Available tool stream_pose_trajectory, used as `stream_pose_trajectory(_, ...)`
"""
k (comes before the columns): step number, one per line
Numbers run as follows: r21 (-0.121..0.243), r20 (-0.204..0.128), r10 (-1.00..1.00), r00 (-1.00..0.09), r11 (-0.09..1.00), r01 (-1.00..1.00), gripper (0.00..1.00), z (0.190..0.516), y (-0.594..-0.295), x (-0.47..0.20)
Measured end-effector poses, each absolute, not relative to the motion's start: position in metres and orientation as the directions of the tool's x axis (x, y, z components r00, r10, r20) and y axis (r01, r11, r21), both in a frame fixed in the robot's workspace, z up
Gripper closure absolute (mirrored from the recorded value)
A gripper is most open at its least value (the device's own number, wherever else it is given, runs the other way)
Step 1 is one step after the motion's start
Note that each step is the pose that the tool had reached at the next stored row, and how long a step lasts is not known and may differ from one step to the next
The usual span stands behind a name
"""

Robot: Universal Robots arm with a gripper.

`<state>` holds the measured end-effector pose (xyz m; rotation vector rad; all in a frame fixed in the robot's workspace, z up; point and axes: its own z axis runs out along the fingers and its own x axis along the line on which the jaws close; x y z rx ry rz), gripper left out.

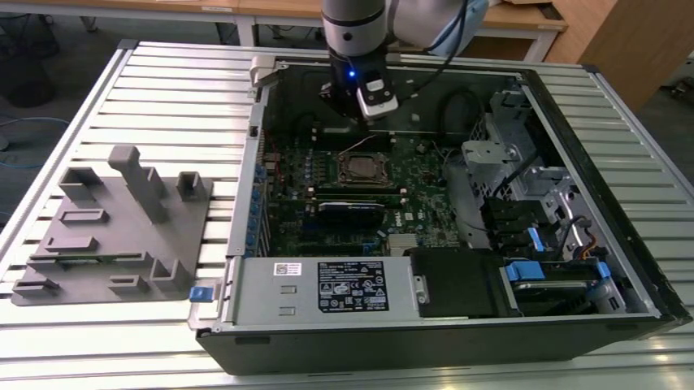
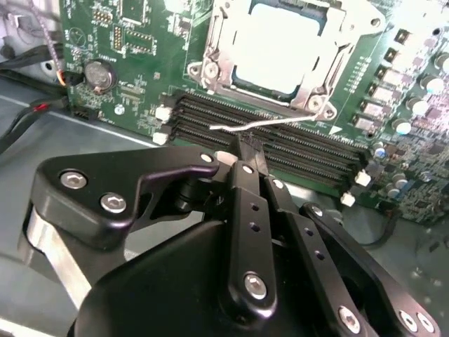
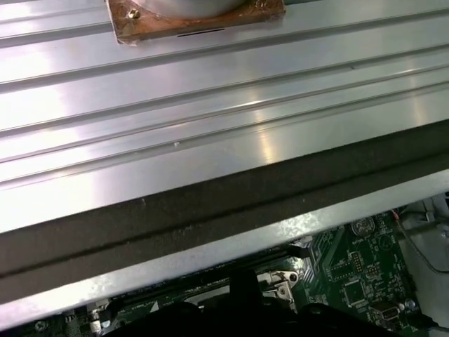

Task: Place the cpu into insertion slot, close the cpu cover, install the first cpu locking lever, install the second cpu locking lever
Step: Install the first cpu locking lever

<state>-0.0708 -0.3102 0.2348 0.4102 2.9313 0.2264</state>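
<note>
One open PC case (image 1: 607,203) lies on its side on the slatted aluminium table (image 1: 174,89), with a grey fixture block (image 1: 119,227) on the table toward the exterior view's left of it, well apart from the case.

Green motherboard (image 1: 358,195) fills the case floor; the power supply box (image 1: 325,284) sits along the near edge in the exterior view.

Arm (image 1: 353,32) comes down from above into the far part of the case. Gripper (image 2: 245,151) hangs just above the board, near the memory slots (image 2: 280,140) and just beside the socket area.

Jaws are together, pinched on a thin silver wire lever (image 2: 280,121) that runs across the memory slots below the socket in the second wrist view. The black fingers (image 2: 242,196) meet at the tip right on that wire.

Insertion slot (image 1: 359,168) is mid-board. The cpu (image 2: 287,49) is already seated in it, pale metal face up. The cpu cover (image 2: 214,60) lies down flat around the chip, its cut-out framing the face.

Round coin cell (image 2: 98,75) sits on the board away from the socket.
</note>
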Motion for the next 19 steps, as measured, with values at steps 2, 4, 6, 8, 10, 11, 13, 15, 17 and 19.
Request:
stream_pose_trajectory(2, 0.173, -0.150, 0.284, -0.947, 0.951, 0.258, 0.89, 0.232, -0.312, -0.071)
stream_pose_trajectory(4, 0.174, -0.151, 0.284, -0.947, 0.951, 0.258, 0.89, 0.229, -0.312, -0.071)
stream_pose_trajectory(6, 0.174, -0.151, 0.284, -0.947, 0.951, 0.257, 0.89, 0.226, -0.312, -0.071)
stream_pose_trajectory(8, 0.174, -0.152, 0.284, -0.947, 0.951, 0.257, 0.89, 0.224, -0.312, -0.071)
stream_pose_trajectory(10, 0.174, -0.153, 0.284, -0.947, 0.951, 0.257, 0.89, 0.221, -0.312, -0.071)
stream_pose_trajectory(11, 0.174, -0.153, 0.284, -0.947, 0.951, 0.257, 0.89, 0.220, -0.312, -0.071)
stream_pose_trajectory(13, 0.174, -0.153, 0.284, -0.947, 0.951, 0.257, 0.89, 0.219, -0.312, -0.071)
stream_pose_trajectory(15, 0.174, -0.153, 0.284, -0.947, 0.951, 0.257, 0.89, 0.218, -0.312, -0.071)
stream_pose_trajectory(17, 0.174, -0.153, 0.284, -0.947, 0.951, 0.257, 0.89, 0.216, -0.312, -0.070)
stream_pose_trajectory(19, 0.174, -0.153, 0.284, -0.947, 0.951, 0.257, 0.89, 0.215, -0.312, -0.069)
